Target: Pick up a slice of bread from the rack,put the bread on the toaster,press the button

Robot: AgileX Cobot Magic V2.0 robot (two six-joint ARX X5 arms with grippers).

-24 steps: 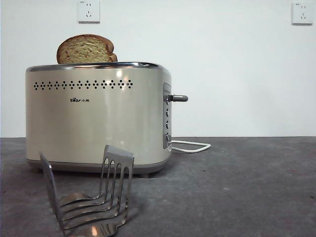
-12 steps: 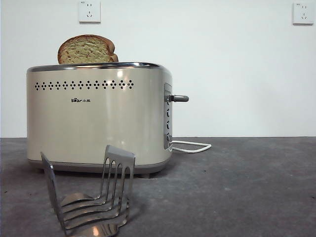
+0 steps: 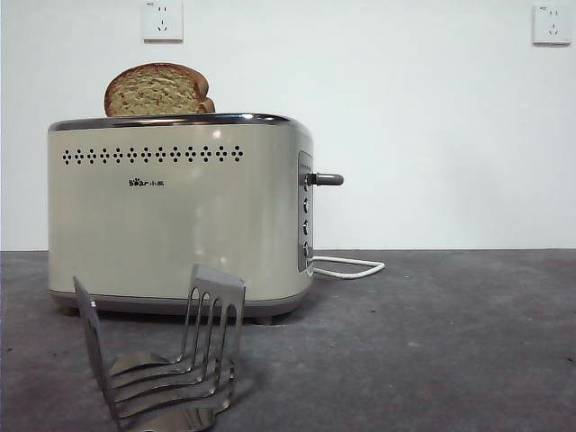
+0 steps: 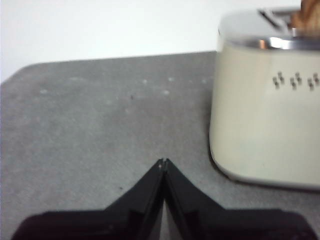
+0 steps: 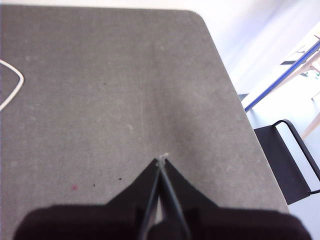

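The slice of bread (image 3: 157,89) stood upright in the toaster (image 3: 180,216), dome up, long axis along the slot; left gripper (image 4: 163,161) and right gripper (image 5: 162,158) fingers were clenched, empty

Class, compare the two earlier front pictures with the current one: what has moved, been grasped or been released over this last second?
Nothing visibly changed. The slice of bread stays standing in the toaster, the lever is up as before, and the rack remains without bread in front. No end effector appears in any front picture.
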